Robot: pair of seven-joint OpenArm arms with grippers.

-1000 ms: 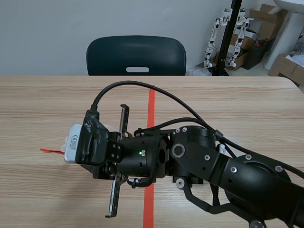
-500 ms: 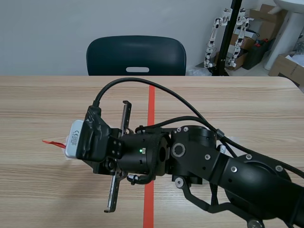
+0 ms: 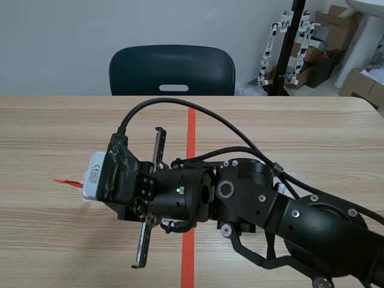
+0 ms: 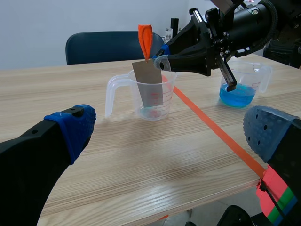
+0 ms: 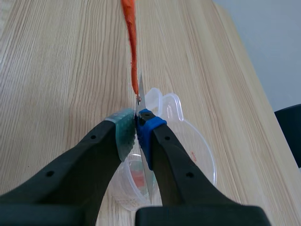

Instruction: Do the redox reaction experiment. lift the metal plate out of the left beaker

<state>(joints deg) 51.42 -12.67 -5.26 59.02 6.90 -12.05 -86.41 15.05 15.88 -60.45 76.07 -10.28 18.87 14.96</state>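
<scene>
– Over the left jug (image 4: 141, 96), what is the right gripper (image 5: 136, 123) doing?
– Clamped on the top of the metal plate (image 4: 149, 87), just under its orange tag (image 4: 145, 40). The plate hangs upright, lower half inside the jug, upper half above the rim.
– And the left gripper (image 4: 170, 129)?
– Fingers spread wide, nothing between them, low over the table (image 4: 117, 160), short of the jug.
– Anything else?
– A second jug (image 4: 241, 75) with blue liquid (image 4: 237, 96), across the red tape line (image 4: 207, 127) from the first.

grey-brown metal plate (image 4: 149, 87), orange tab (image 4: 145, 40)
</scene>
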